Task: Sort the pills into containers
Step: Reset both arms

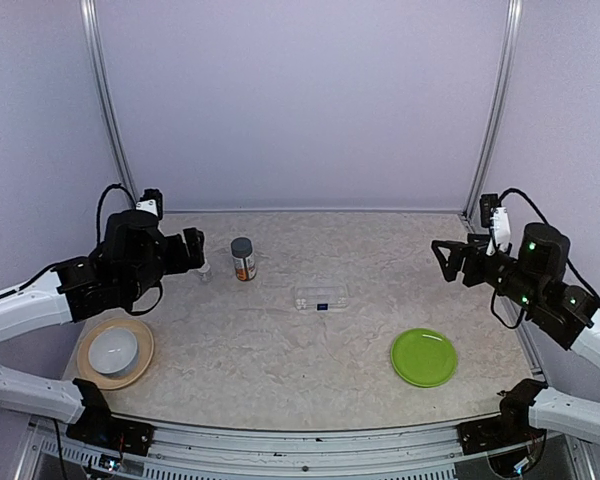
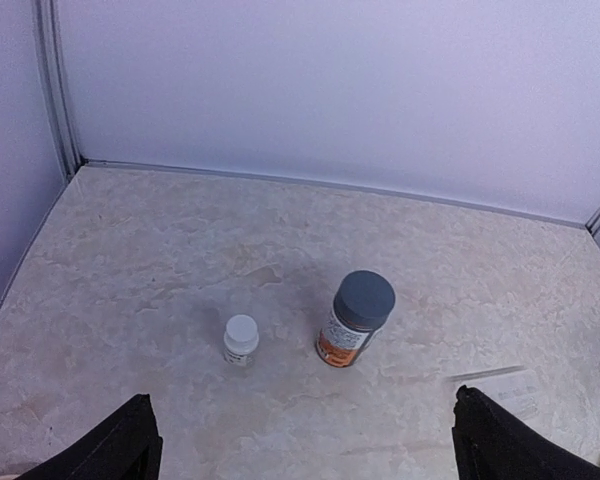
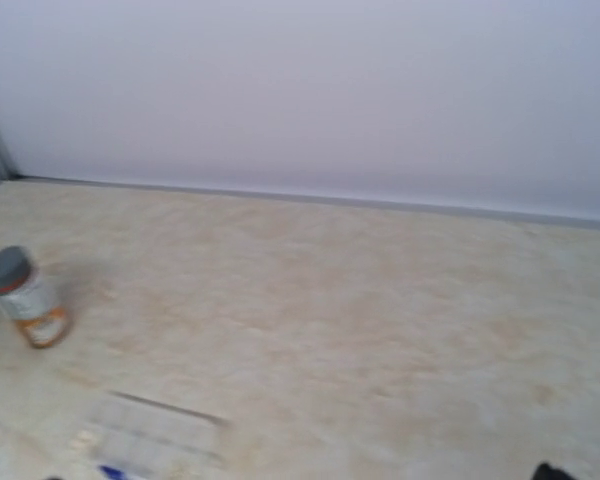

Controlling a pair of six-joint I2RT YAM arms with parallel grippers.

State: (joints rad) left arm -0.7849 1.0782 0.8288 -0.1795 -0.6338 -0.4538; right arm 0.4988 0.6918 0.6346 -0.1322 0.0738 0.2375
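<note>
A clear bottle with a gray cap and white-and-orange label [image 1: 243,258] stands upright at the back left of the table. It also shows in the left wrist view [image 2: 355,318] and the right wrist view [image 3: 25,297]. A much smaller vial with a white cap [image 1: 205,270] stands just left of it, apart from it [image 2: 240,339]. My left gripper [image 1: 193,250] hovers near the vial, open and empty, with its fingers [image 2: 130,445] wide apart. My right gripper [image 1: 450,262] is raised at the right side, open and empty. No loose pills can be made out.
A flat clear plastic box with a blue mark [image 1: 321,297] lies mid-table, also seen from the right wrist [image 3: 150,435]. A green plate [image 1: 424,357] lies front right. A white bowl on a tan plate [image 1: 114,350] sits front left. Walls enclose the back and both sides.
</note>
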